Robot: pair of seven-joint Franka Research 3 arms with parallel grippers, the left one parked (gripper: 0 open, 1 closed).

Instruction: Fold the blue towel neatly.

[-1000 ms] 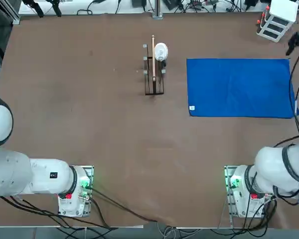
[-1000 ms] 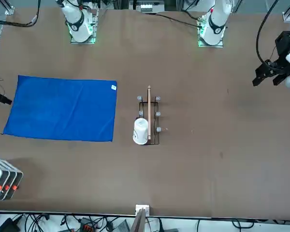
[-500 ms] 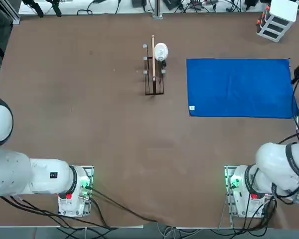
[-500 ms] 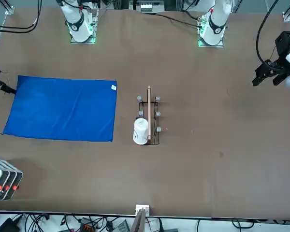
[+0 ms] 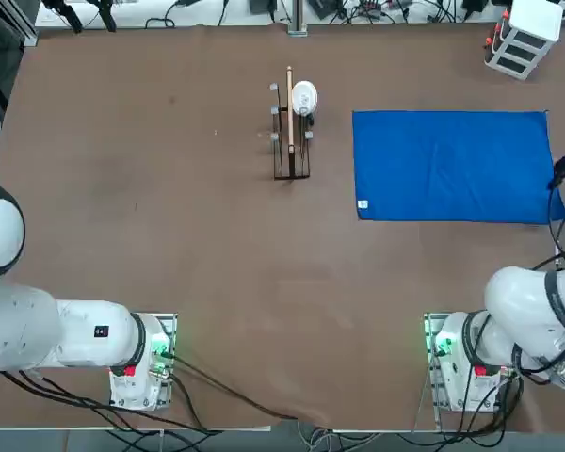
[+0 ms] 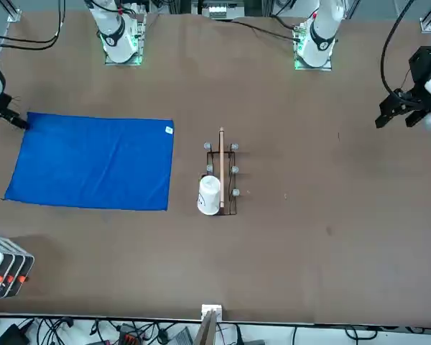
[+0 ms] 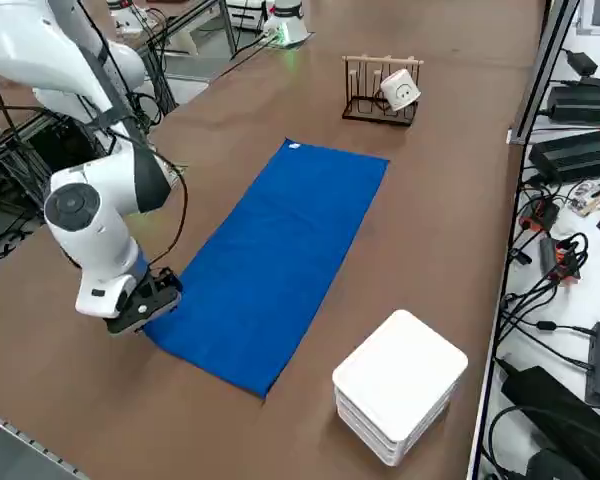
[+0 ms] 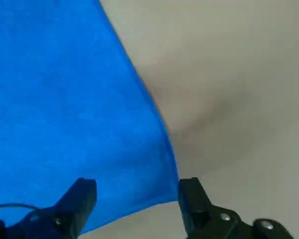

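Currently, the right gripper [image 8: 136, 191] has its fingers spread wide, gripping nothing, with one corner of the blue towel [image 5: 449, 166] between them. Seen from overhead, with twelve o'clock away from the robot, the towel stretches from the jaws mainly toward ten o'clock, flat on the table [image 5: 264, 273]. Its long side runs nine to three.

no readable text, brand, number or sign, lettering on any surface too small to read
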